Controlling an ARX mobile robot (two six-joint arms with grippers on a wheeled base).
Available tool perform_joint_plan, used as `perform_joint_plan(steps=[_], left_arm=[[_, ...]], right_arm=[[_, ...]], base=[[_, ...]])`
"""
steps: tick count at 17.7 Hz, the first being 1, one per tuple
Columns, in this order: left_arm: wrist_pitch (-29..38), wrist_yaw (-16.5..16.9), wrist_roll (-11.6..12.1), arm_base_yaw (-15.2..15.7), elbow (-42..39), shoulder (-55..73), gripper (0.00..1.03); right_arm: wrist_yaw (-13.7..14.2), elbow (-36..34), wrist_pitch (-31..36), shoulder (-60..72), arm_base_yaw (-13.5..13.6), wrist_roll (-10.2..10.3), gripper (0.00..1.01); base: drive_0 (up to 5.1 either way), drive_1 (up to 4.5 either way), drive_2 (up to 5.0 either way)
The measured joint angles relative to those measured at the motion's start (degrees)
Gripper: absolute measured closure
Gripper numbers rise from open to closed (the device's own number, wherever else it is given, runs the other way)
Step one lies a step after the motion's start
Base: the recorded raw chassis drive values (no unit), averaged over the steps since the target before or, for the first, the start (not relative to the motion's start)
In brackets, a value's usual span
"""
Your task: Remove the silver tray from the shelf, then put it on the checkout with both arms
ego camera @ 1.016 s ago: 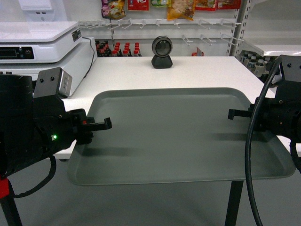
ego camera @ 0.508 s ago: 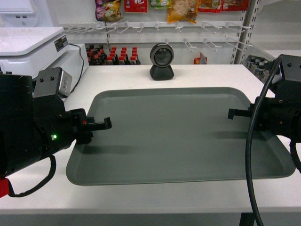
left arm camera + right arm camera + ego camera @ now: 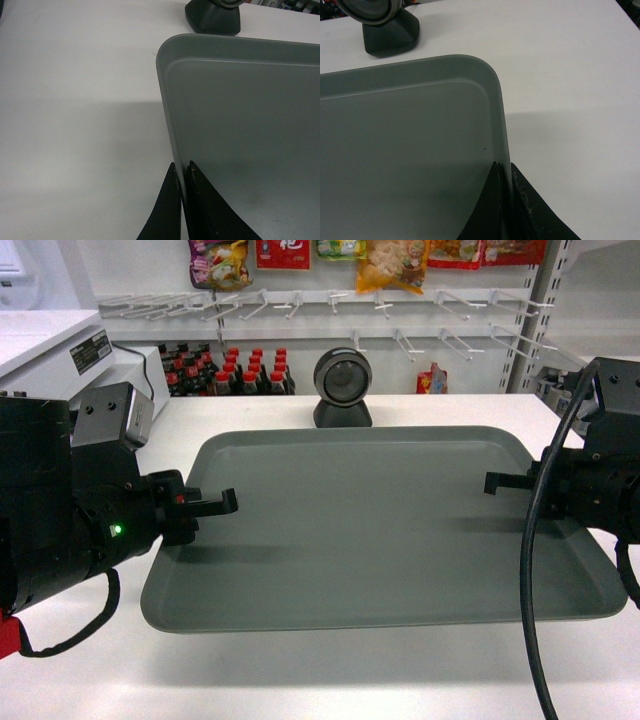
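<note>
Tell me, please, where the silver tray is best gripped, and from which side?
Grip the silver tray by the low raised rim on its two short ends, one end effector from each side, as the left and right do now. It is too wide for one.

We can read no text: the hanging red and yellow snack packets [image 3: 390, 260] and the small sticker on the white machine [image 3: 88, 350] are blurred

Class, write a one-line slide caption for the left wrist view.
Left gripper clamps the silver tray rim above the white checkout.
</note>
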Motion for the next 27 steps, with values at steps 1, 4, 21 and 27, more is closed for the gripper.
perform_joint_plan(steps=[1,4,21,27], left_arm=[[0.2,-0.1,0.0,0.0,-0.1,0.0,1.00],[-0.1,-0.1,0.0,0.0,0.0,0.0,1.00],[-9.7,-27.1,5.0,-4.3,5.3,0.3,1.00],[-11.8,-29.7,8.8,-2.6,15.0,8.0,0.99]], right_arm=[[0.0,0.0,0.4,0.0,0.0,0.0,0.98],[0.0,0.0,0.0,0.0,0.0,0.0,0.98],[-13.0,2.7,16.0,7.7,-1.6,1.1,0.99],[-12.8,15.9,6.0,15.4,-1.1,2.2,0.99]], base=[[0.0,0.00,0.0],[0.0,0.00,0.0],[0.0,0.00,0.0],[0.0,0.00,0.0]])
